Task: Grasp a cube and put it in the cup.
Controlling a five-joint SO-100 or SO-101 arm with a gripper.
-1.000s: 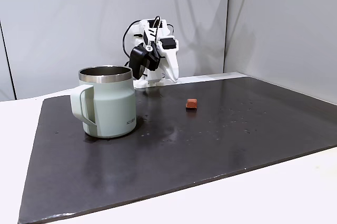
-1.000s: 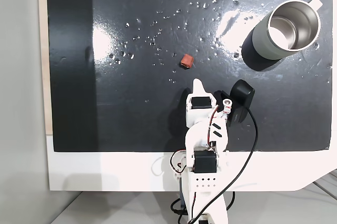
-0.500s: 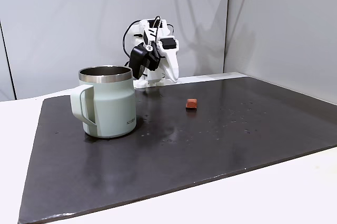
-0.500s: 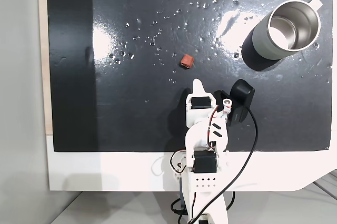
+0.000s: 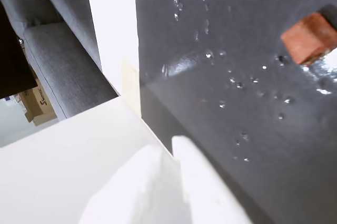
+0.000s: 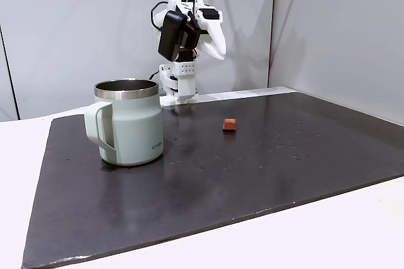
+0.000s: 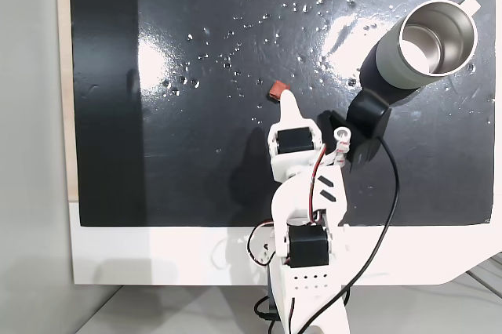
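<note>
**A:** How far along was the job at that moment?

**B:** Hardly begun, by my reading. Going left to right in the side-on fixed view, the large pale mint-green steel-rimmed mug (image 6: 128, 122) stood on the dark glossy tabletop (image 6: 252, 174), and what showed of its steel inside from above (image 7: 437, 37) looked empty. The tiny reddish-brown block with rounded edges (image 6: 230, 124) lay loose on the tabletop, well apart from the mug. The whole grasp, the carry and the drop were left to do.

**A:** And the claw?

**B:** The white claw (image 7: 287, 100) was raised above the surface, with its tip just beside the block (image 7: 275, 89) in the top-down fixed view. It held nothing, and its white fingers (image 5: 202, 182) looked nearly together, but I could not tell whether it was truly closed.

**A:** Anything hard to make out?

**B:** The block (image 5: 309, 37) was cut off at the right edge of the wrist view, and the mug's small dark lettering was unreadable.
</note>
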